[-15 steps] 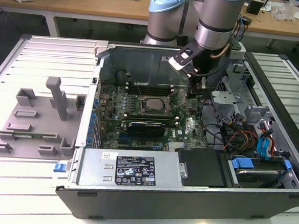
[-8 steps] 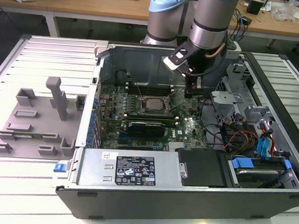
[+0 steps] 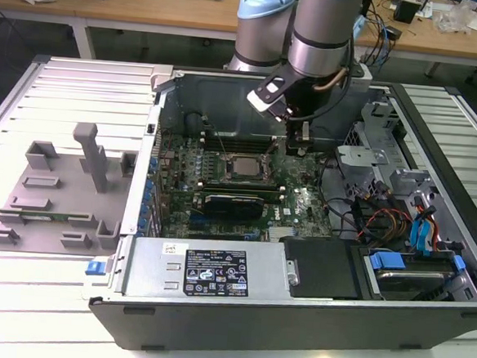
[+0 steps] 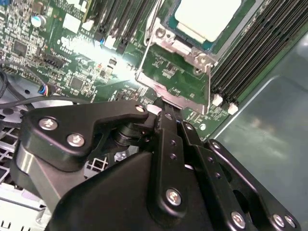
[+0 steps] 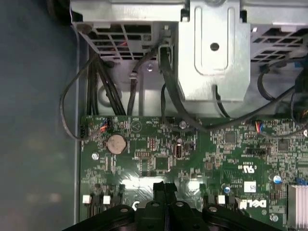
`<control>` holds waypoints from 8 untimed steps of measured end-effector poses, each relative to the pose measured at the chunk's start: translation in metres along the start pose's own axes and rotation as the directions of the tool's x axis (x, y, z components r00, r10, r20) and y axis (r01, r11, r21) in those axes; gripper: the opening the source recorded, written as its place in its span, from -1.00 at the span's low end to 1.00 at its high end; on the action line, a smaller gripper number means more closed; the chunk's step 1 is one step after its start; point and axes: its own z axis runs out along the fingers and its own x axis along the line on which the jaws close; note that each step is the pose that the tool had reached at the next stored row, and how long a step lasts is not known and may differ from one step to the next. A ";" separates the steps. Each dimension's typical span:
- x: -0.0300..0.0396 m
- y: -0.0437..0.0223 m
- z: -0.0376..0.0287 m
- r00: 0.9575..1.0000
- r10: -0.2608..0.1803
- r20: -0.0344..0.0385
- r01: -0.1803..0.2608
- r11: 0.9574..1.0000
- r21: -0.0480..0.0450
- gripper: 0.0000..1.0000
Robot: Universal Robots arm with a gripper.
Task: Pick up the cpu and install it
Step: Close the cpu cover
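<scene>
The cpu is a silvery square lying flat in the socket of the green motherboard, inside the open computer case. In the second wrist view the cpu lies within the socket's metal frame. My gripper hangs low over the board, just to the exterior view's right of the socket. In both wrist views its black fingers are pressed together with nothing between them. The tip of my gripper is close to the edge of the socket frame, apart from the cpu.
A grey plastic holder block stands on the table at the exterior view's left, outside the case. Memory slots flank the socket. Cables, a metal drive cage and the case's wall surround the board.
</scene>
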 end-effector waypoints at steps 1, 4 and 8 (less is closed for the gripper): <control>0.0001 -0.0032 -0.0001 1.000 0.000 0.000 0.000 1.000 -0.003 -0.79; 0.0009 -0.0121 -0.0005 1.000 0.000 0.000 0.000 1.000 -0.012 -0.79; 0.0021 -0.0280 -0.0010 1.000 0.000 0.000 0.000 0.999 -0.032 -0.79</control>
